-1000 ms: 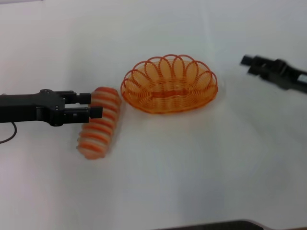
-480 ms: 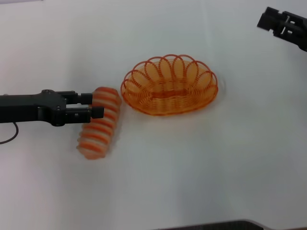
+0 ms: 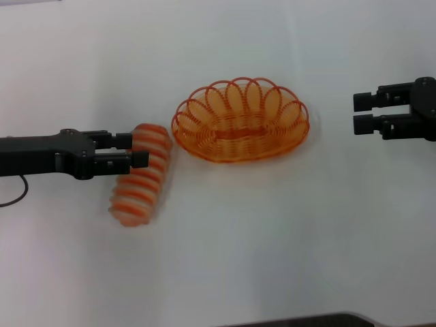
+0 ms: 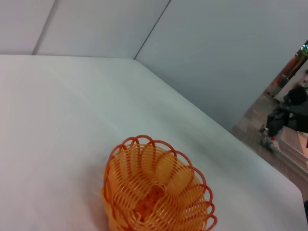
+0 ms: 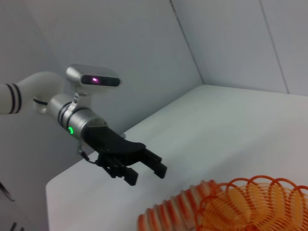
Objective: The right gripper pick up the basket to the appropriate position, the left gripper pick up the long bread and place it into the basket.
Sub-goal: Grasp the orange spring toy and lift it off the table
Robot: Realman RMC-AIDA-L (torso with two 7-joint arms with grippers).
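The orange wire basket (image 3: 240,157) stands empty at the table's middle; it also shows in the left wrist view (image 4: 155,193) and the right wrist view (image 5: 262,201). The long bread (image 3: 138,184), cream with orange stripes, lies on the table left of the basket, and it shows in the right wrist view (image 5: 169,214). My left gripper (image 3: 139,150) is open with its fingertips at the bread's far end, over its left edge; it shows open in the right wrist view (image 5: 147,176). My right gripper (image 3: 355,113) is open and empty, right of the basket, pointing at it with a clear gap between.
White tabletop all round. Its front edge has a dark strip (image 3: 320,320). The table's far edge and a grey wall show in the left wrist view (image 4: 207,115).
My right gripper has come from the far right corner up and toward me, level with the basket and facing it. The left gripper, bread and basket have not moved.
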